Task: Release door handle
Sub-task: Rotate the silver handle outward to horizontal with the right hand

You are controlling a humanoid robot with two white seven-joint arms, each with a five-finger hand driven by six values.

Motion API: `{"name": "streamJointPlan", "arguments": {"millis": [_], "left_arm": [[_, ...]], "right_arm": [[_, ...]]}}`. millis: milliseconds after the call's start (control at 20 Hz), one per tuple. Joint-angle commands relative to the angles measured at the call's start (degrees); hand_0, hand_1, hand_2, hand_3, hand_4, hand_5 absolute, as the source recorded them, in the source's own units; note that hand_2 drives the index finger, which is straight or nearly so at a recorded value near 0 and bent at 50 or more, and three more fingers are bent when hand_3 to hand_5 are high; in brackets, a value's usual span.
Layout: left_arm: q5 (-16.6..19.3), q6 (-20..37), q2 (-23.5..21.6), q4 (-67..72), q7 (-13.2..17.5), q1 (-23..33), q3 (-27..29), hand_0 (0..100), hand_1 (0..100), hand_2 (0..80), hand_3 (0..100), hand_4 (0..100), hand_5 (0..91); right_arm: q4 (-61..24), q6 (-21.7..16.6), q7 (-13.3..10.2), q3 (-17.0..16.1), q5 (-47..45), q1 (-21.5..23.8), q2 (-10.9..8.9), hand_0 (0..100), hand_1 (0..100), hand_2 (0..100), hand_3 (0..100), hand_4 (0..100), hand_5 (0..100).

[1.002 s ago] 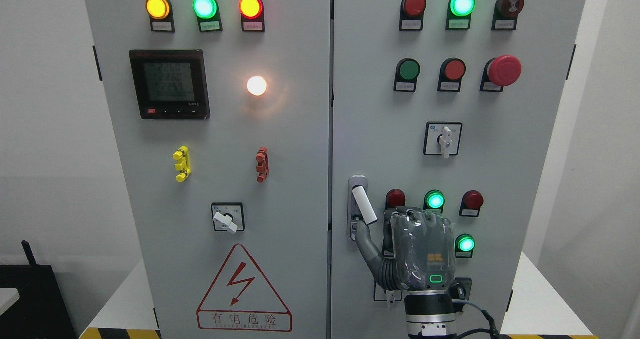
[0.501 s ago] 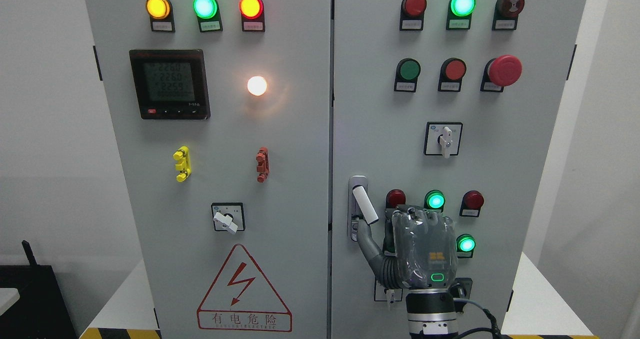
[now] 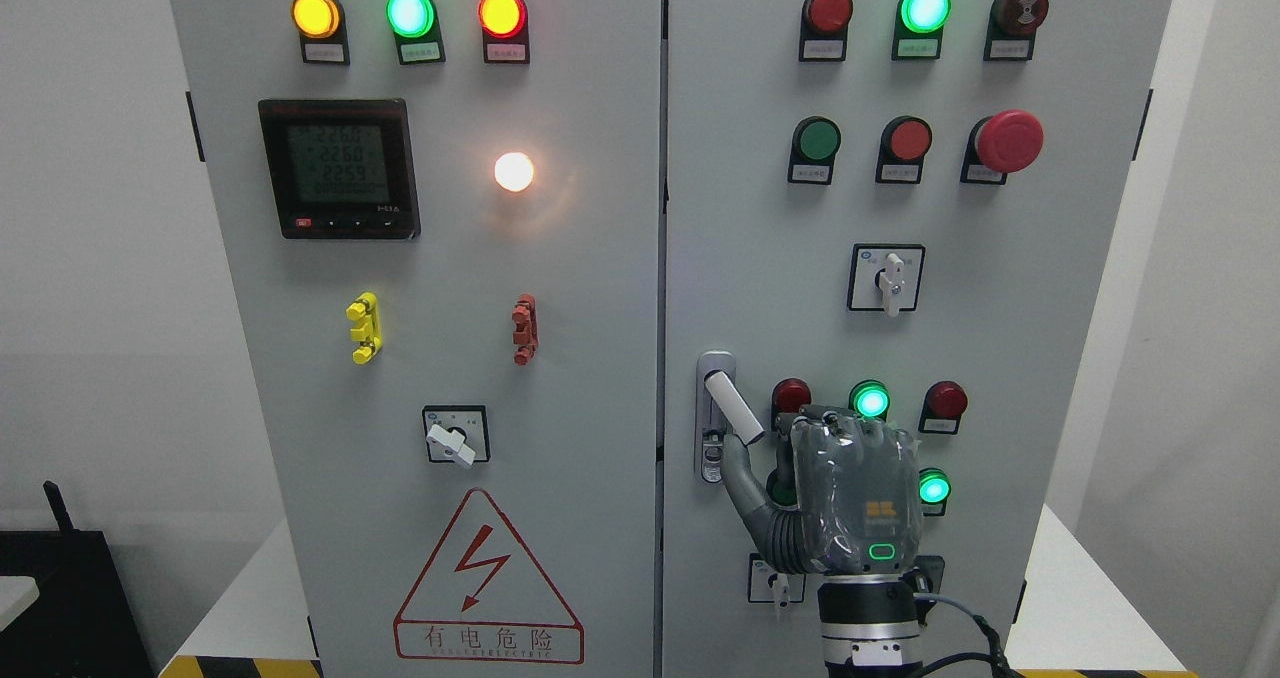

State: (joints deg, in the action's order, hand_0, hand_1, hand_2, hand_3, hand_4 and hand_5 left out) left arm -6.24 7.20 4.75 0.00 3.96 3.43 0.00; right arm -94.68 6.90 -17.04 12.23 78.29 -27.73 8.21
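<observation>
Fingers [image 3: 745, 468] of right hand [image 3: 850, 498] curled, thumb touching door handle [image 3: 733, 408], hand shifted slightly right since earlier; handle's long axis slants upper-left to lower-right.

Right arm comes straight up from the bottom edge, right of centre, metal wrist cuff showing with a cable looping off it. The right hand [image 3: 850, 493] is raised, back of the hand facing us, a green light glowing near the wrist. Thumb [image 3: 742, 473] angles out up-left, extended. The four fingers [image 3: 835, 423] curl away forward, tips hidden, apparently holding nothing.
</observation>
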Motion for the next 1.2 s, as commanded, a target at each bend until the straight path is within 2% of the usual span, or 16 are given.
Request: {"name": "streamJointPlan", "arguments": {"millis": [0, 1152], "left_arm": [[0.0, 0.01, 0.0, -0.88, -0.01, 0.0, -0.7, 12, 39, 0.0, 0, 0, 0.0], [0.0, 0.01, 0.0, -0.88, -0.01, 0.0, -0.7, 12, 39, 0.0, 0, 0, 0.0]], "right_arm": [[-0.06, 0.05, -0.27, -0.37, 0.11, -0.04, -0.03, 49, 44, 100, 100, 100, 99], [-0.24, 0.05, -0.27, -1.33, 0.11, -0.48, -0.12, 49, 43, 100, 100, 100, 99]]}}
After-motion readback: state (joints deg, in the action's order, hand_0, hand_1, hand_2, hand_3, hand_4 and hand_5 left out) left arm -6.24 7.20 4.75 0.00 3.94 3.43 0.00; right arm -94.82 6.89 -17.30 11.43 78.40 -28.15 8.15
